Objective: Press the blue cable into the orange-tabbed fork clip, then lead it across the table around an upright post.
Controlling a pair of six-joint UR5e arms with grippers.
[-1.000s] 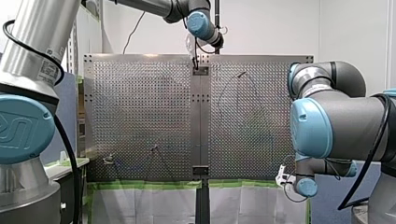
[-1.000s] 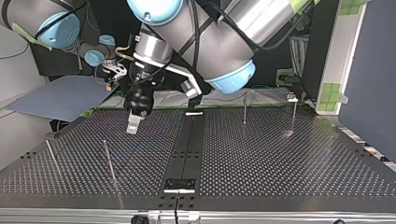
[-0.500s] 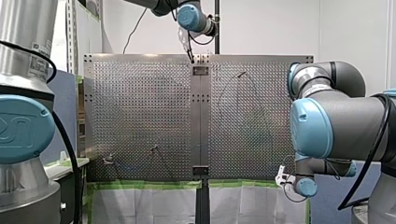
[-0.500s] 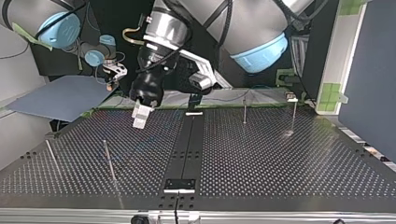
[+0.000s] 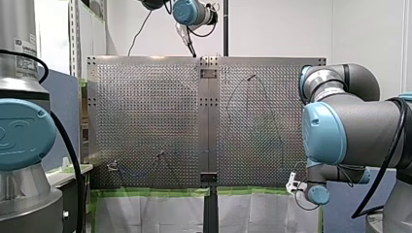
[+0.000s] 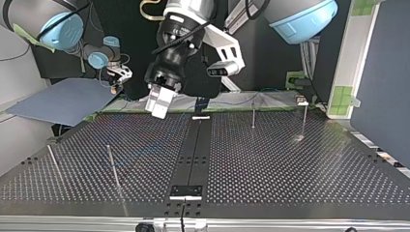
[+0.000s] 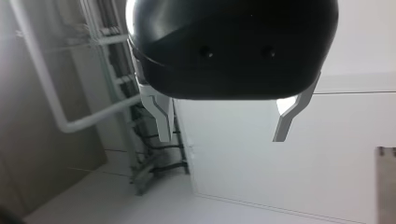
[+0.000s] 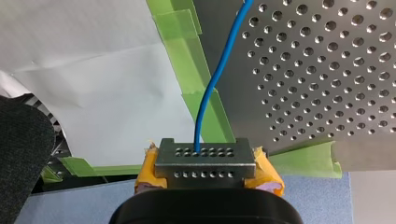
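My left arm (image 6: 193, 29) hangs high over the table (image 5: 145, 111), at 12 o'clock in the front view, its jaws released and bare. My right arm (image 5: 311, 191) sits off the table's near edge at 5 o'clock. Its yellow-padded jaws are clenched on the blue cable (image 8: 208, 91), which runs ahead of them over green tape (image 8: 184, 56) to the perforated edge. In the top view, two upright posts (image 6: 112, 166) stand at 8 o'clock and two further posts (image 6: 253, 115) at 1 o'clock, well apart, with open plate between.
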